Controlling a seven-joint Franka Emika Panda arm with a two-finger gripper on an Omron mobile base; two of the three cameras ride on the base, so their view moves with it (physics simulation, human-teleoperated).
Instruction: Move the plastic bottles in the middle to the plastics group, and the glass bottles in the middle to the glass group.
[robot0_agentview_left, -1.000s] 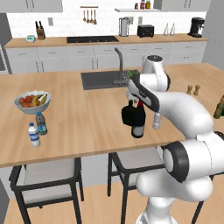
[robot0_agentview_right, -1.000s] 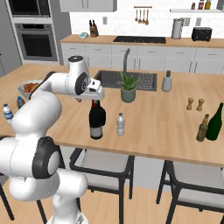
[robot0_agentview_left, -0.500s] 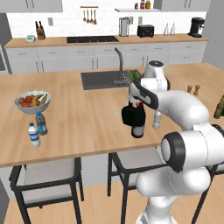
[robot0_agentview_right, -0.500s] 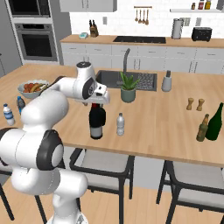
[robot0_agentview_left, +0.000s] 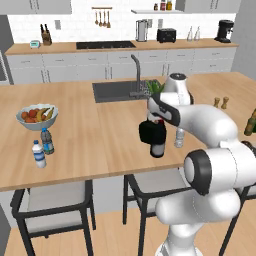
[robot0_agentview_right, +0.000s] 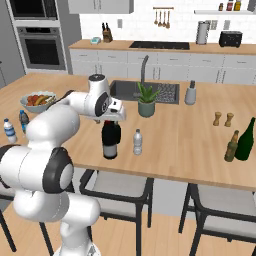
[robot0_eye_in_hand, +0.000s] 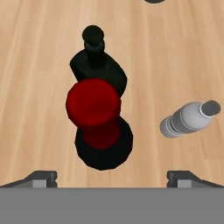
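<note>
Gripper spread wide, empty, poised right above red-foil wine bottle mid-counter, squat black bottle touching behind. Pre-grasp step; next prob descend onto neck & clamp

Bright, even, rendered light; soft blur throughout. The wine bottle casts no visible shadow.

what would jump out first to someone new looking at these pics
The wine bottle with its red foil top, mid-counter, directly under the open gripper. A squat black bottle stands close beside it and a small clear water bottle a little apart. Far off at the counter's end stands the green glass bottle.
</note>
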